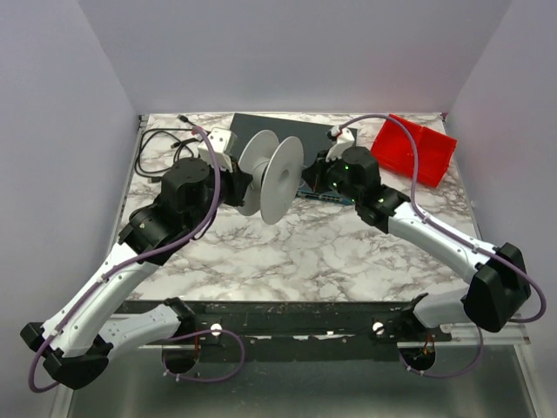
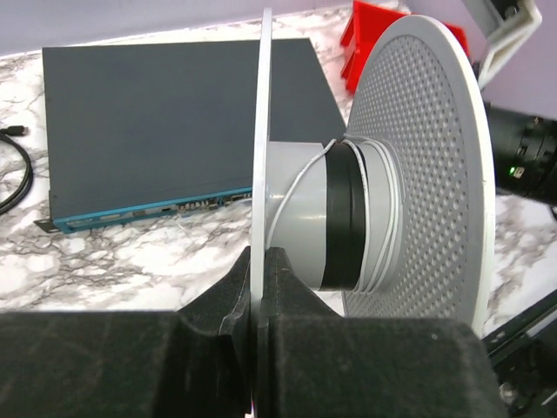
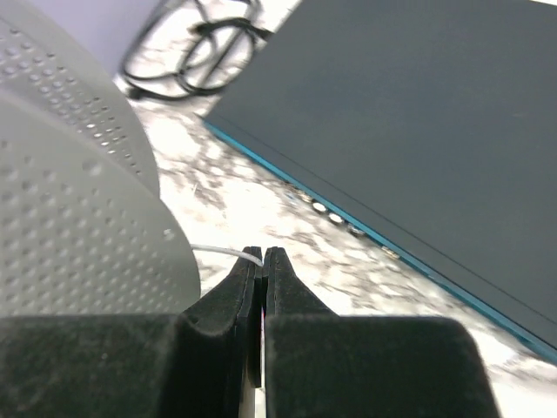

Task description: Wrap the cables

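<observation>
Clamping the thin rim of one flange [image 2: 262,131] of the grey spool [image 1: 271,174], the left gripper [image 2: 259,266] has its jaws pressed flat against both faces. This probably serves to hold the spool on edge over the middle of the bench [image 1: 305,252], toward its rear edge, with the hub [image 2: 300,218] exposed for winding.

The white cable [image 2: 300,178] already lies on that hub in a few turns beside a black band, with one strand slanting across the grey part. The right gripper [image 3: 263,261], on the spool's far side, is closed to a slit and pinches the cable where a short white stretch runs in from the left. That grip looks suited to keeping the strand taut while it is laid on.

How much cable remains loose cannot be told; it is too fine to trace from above. The spool is held clear of the bench. The flat dark box [image 1: 270,131] at the rear edge is partly hidden behind the spool, and the black cord [image 1: 161,144] in the rear left corner shows only in part.
</observation>
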You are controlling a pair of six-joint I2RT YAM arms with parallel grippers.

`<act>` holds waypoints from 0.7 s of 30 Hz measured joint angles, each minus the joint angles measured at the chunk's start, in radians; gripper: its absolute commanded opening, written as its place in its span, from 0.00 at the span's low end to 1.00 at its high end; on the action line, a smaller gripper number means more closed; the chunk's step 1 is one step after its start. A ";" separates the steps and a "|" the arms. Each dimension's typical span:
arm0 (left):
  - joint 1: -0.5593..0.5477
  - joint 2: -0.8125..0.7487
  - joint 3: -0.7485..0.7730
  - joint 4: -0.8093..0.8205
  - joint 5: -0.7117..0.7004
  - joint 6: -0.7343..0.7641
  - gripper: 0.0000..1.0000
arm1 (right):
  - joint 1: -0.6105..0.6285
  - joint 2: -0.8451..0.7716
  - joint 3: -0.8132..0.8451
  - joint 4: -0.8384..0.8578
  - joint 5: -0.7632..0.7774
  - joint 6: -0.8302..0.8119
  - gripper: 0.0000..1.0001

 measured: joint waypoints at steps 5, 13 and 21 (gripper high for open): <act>0.000 0.005 0.058 -0.027 -0.002 -0.042 0.00 | -0.044 -0.050 -0.101 0.188 -0.161 0.106 0.27; 0.000 0.019 0.161 -0.015 -0.004 -0.068 0.00 | -0.062 0.017 -0.213 0.401 -0.254 0.272 0.50; -0.013 0.044 0.213 -0.010 -0.023 -0.071 0.00 | -0.062 0.088 -0.214 0.550 -0.259 0.389 0.51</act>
